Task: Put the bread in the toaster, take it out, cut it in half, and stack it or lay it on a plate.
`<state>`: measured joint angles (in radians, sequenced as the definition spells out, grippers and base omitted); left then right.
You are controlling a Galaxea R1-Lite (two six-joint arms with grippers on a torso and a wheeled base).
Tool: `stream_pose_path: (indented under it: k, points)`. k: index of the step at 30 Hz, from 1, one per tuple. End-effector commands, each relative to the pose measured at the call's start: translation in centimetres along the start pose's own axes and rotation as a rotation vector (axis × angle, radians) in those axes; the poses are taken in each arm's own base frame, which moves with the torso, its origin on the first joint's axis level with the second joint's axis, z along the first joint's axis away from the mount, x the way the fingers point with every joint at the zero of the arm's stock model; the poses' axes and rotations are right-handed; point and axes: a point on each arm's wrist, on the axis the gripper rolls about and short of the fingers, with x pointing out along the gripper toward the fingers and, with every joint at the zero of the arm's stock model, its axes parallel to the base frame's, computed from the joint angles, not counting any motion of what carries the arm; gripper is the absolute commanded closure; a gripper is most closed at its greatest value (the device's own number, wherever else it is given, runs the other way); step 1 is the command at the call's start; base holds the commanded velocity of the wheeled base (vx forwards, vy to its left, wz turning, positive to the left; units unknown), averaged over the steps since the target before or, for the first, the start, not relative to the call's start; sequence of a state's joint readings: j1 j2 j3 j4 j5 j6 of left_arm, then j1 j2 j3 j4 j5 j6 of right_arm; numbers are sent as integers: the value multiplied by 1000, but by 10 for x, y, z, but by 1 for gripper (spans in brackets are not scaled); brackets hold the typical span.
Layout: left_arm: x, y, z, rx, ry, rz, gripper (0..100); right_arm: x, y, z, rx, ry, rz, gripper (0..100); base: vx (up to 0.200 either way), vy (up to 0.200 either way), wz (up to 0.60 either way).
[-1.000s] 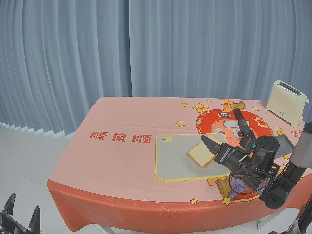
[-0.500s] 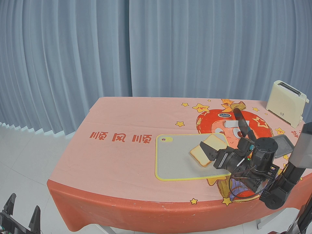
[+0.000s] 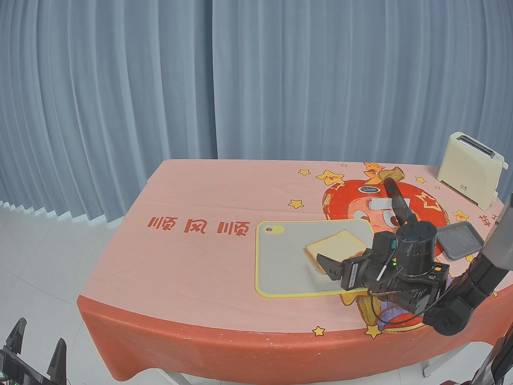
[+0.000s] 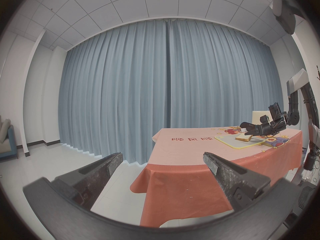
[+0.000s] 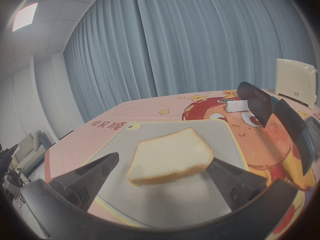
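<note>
A slice of bread (image 3: 335, 245) (image 5: 170, 150) lies on the grey, yellow-rimmed cutting board (image 3: 283, 263) (image 5: 213, 130). My right gripper (image 3: 342, 260) (image 5: 163, 159) is low over the board's near right part, open, with one finger on each side of the slice's near edge. One finger looks close to or touching the crust. The cream toaster (image 3: 471, 169) (image 5: 296, 82) stands at the table's far right. A grey square plate (image 3: 460, 239) lies to the right of the board. My left gripper (image 3: 35, 351) (image 4: 160, 170) hangs open, low and off the table's left front.
A dark-bladed knife (image 3: 396, 201) (image 5: 258, 101) stands tilted just beyond the board's right end, beside a small white piece (image 3: 380, 203) (image 5: 237, 106). The pink tablecloth (image 3: 203, 252) is bare to the left of the board. A blue curtain hangs behind.
The right gripper swung toward the table's front edge and came lower. The bread, tilted under the fingers before, is still tilted, partly raised off the board, between the open fingers.
</note>
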<state>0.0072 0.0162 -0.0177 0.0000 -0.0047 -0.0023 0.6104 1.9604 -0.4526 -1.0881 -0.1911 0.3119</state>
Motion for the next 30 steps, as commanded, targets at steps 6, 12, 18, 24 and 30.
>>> stream_pose_path:
  k: [6,12,18,24,30]
  points:
    - [0,0,-5,-1,0,1,0,-18,5,32,16,-20,3,0,0,0,0]
    - [0,0,-5,-1,1,1,0,-20,5,36,90,28,-15,0,0,0,0]
    - [0,0,-5,-1,0,1,0,-25,5,38,152,51,-25,0,0,0,0]
    - [0,0,-5,-1,1,1,0,-49,1,37,163,54,-25,0,0,0,0]
    - [0,0,-5,-1,1,1,0,-59,-3,46,192,2,-21,0,0,0,0]
